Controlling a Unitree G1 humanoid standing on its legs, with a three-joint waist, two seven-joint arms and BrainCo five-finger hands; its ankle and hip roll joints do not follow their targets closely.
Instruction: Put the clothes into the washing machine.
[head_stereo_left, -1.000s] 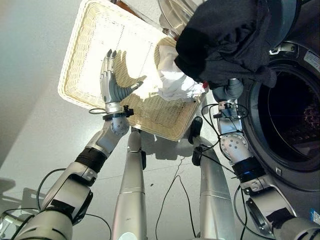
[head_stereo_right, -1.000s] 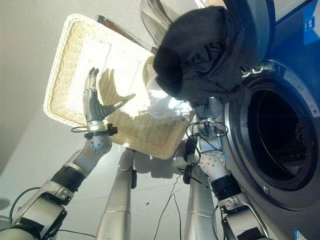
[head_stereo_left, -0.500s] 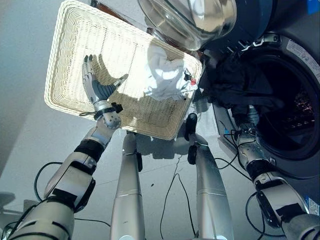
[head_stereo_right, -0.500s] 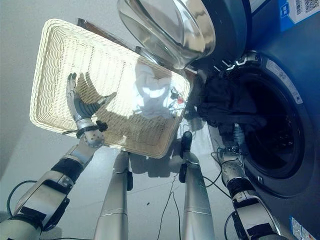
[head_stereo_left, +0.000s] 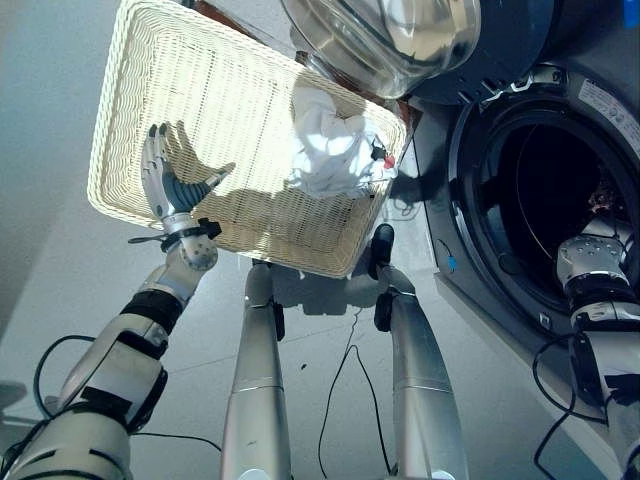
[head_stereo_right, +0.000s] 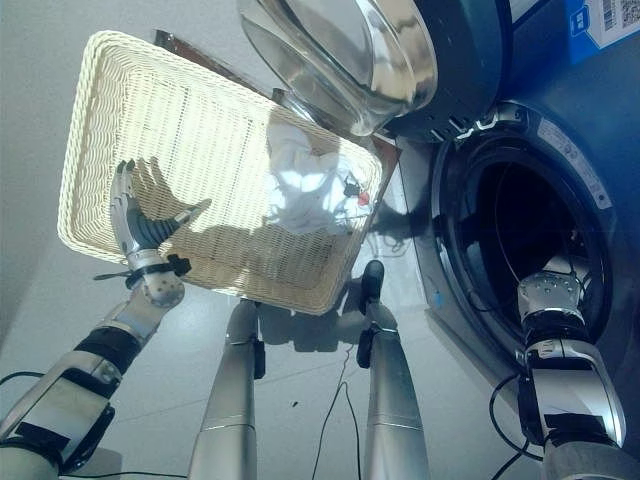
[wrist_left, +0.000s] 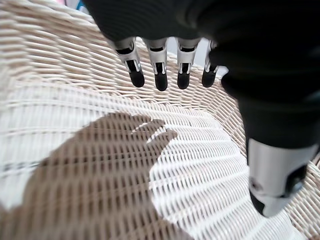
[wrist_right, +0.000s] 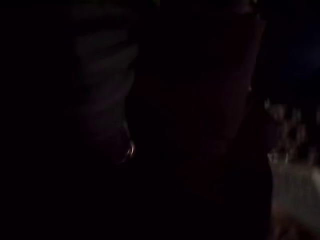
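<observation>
CHANGE: dark garment, carried at the drum mouth half a second ago, is no longer seen; right arm is reached into the washing machine (head_stereo_left: 540, 190) at frame right, its robot hand hidden, state cannot be told | REMAINING: white garment (head_stereo_left: 335, 150) is left in the wicker basket (head_stereo_left: 130, 110), upper centre | LEFT: left robot hand (head_stereo_left: 165, 185) is held wide, empty, over the basket | OBSTACLE: open glass door (head_stereo_left: 385, 40) is overhanging the basket's corner

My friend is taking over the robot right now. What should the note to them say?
Left hand: open, fingers straight, held over the wicker basket.
Right hand: reaches into the washing machine drum, fingers hidden in the dark.
White garment: lies in the basket, at the end nearest the machine.
Machine door: open.
Done: basket is otherwise empty.
Left: check the right hand's load, then put the white garment into the drum.
</observation>
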